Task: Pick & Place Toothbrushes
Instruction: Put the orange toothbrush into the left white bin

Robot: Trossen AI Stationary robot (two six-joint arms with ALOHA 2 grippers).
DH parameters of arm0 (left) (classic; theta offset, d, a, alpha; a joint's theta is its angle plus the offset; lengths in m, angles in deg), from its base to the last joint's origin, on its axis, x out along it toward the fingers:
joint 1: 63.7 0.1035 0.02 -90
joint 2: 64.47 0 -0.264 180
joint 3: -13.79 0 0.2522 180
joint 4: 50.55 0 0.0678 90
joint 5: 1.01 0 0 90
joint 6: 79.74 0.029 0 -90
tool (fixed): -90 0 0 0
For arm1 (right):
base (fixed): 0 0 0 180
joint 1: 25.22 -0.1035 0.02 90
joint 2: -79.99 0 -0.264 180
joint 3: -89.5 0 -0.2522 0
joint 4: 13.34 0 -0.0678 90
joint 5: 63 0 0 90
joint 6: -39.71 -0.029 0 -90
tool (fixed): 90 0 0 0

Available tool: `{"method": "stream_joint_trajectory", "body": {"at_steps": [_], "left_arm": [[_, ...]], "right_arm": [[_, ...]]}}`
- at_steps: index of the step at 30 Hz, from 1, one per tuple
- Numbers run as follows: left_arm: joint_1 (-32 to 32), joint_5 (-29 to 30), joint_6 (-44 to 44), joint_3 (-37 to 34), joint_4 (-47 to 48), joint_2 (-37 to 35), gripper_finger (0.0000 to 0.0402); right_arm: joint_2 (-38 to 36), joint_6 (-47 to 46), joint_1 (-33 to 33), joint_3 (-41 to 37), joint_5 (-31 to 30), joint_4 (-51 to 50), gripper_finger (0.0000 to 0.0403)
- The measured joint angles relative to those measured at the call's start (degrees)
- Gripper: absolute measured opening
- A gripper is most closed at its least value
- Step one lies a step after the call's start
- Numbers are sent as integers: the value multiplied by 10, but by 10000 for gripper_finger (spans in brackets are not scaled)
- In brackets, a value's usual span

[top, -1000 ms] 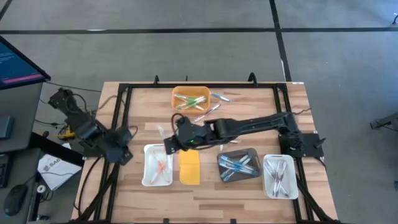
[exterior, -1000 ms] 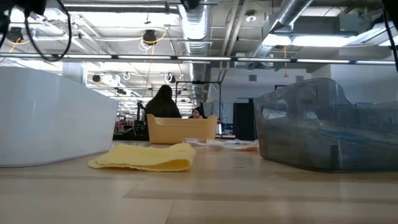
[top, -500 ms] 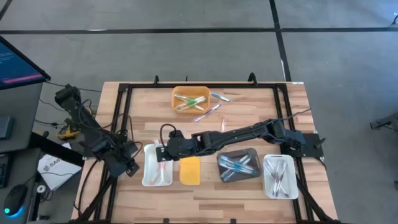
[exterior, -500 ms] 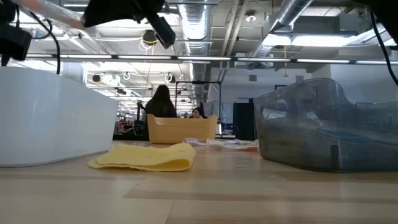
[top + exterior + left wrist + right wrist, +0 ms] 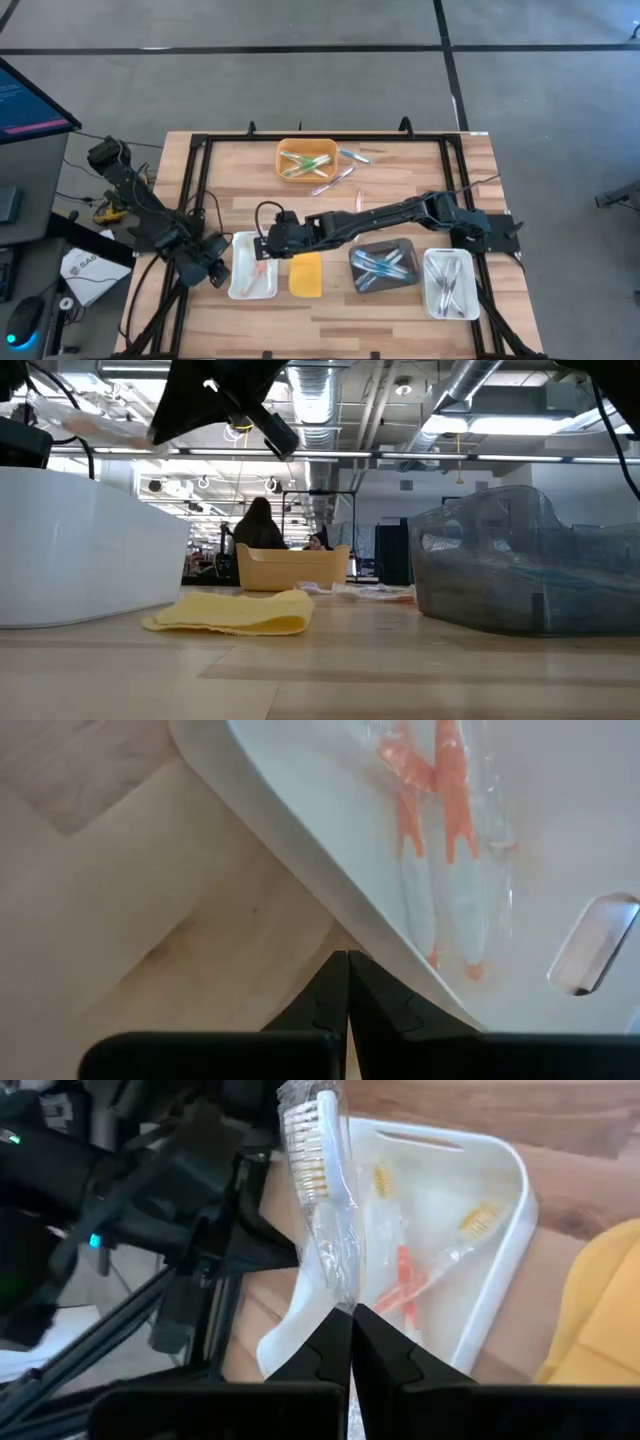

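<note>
Wood-plank surface w/ black frame, grey floor around. On it: orange bin at the far side w/ toothbrushes inside, a few loose ones just beside it; near edge, L to R: white tray w/ orange-handled brushes, yellow cloth, dark tray w/ blue brushes, second white tray. Low view: open office behind, ceiling ducts, a person seated far back.

Right end effector above white tray's far end, fingers pinched shut on a wrapped toothbrush. Left end effector shut, empty, just beside tray's left rim.

Vs 1 s ago: right arm has come down over the white tray; left arm came in closer to the tray, fingers closed fully.
</note>
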Motion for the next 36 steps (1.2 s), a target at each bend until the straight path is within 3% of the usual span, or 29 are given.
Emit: {"method": "stream_joint_trajectory", "body": {"at_steps": [12,21,26,36], "left_arm": [[43,15,57,0,-91,36,1],[81,2,100,0,-157,56,1],[77,-6,91,0,-160,43,1],[78,17,29,0,-100,-4,1]], "right_arm": [[0,-6,1,0,2,-27,0],[0,134,15,0,45,-42,0],[0,178,24,11,75,-63,0],[-2,209,27,40,74,-94,0]]}}
